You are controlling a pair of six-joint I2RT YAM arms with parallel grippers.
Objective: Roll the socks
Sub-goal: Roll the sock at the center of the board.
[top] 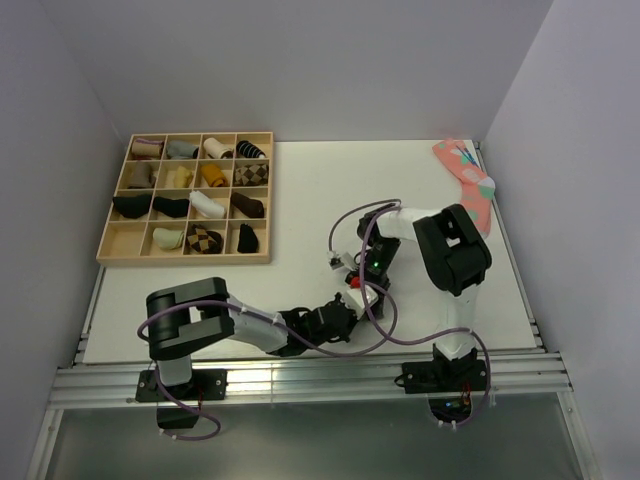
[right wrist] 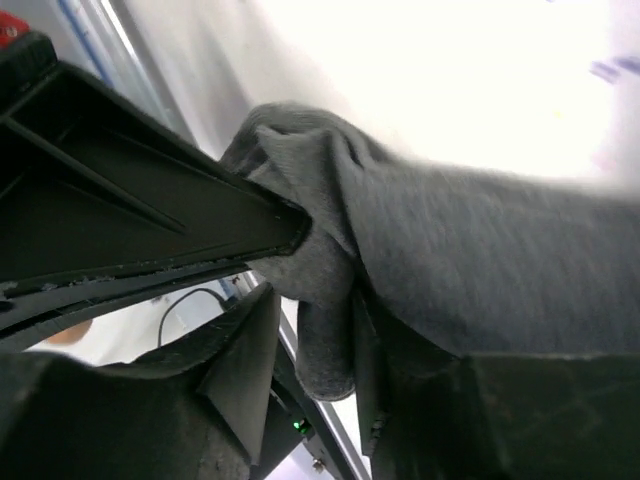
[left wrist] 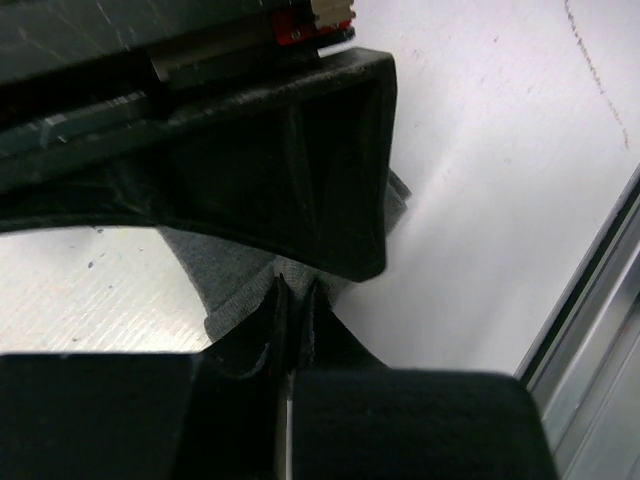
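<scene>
Lower centre, I see soft grey knit socks (left wrist: 232,285) (1 bunched fold). The left gripper (left wrist: 291,292) pinches them; the right gripper (right wrist: 316,312) has its jaws narrowly parted around them.

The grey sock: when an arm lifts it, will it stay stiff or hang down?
Probably floppy: the grey sock folds and droops inside the right gripper. Likely light, since the thin knit bunches easily. Its matte knit should hardly slip or roll.

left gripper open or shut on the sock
Shut on the sock: fingertips of the left gripper meet in its wrist view, pinching the grey fabric.
</scene>
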